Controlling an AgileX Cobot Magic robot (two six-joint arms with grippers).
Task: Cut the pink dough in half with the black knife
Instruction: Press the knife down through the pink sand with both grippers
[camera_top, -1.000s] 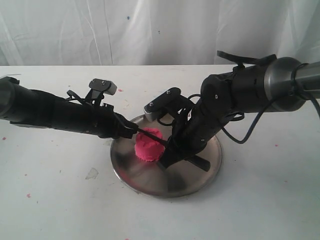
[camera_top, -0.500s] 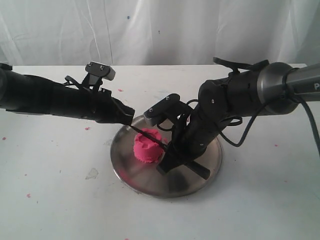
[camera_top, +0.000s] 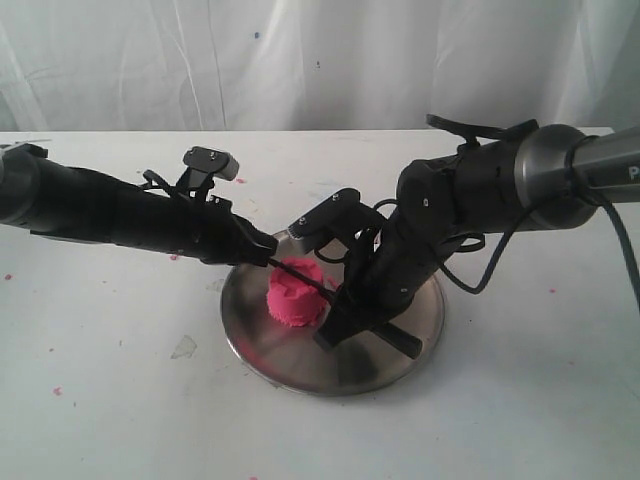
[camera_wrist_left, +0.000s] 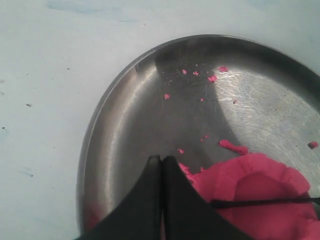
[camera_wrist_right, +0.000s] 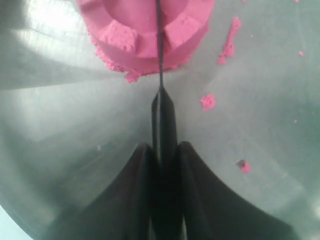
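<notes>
My right claw (camera_wrist_right: 164, 150) squeezes the black knife (camera_wrist_right: 162, 125) over the pink dough (camera_wrist_right: 150, 30) (middle line) so the halves match; my left claw (camera_wrist_left: 161, 165) is pinched shut.

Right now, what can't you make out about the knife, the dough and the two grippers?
- Exterior view: the right gripper hides the handle of the black knife.
- Left wrist view: the picture's edge crops the pink dough.
- Right wrist view: cut depth unclear, blade seen edge-on.
- Left gripper: contact with the blade uncertain.

1. Left arm (camera_top: 120, 215) reaches low toward the plate (camera_top: 400, 350); left gripper (camera_wrist_left: 161, 165) fingers pressed together, tip at the plate's far-left rim.
2. Right arm (camera_top: 480, 195) bends down over the plate; right gripper (camera_wrist_right: 162, 155) clamps the knife (camera_wrist_right: 163, 117) handle.
</notes>
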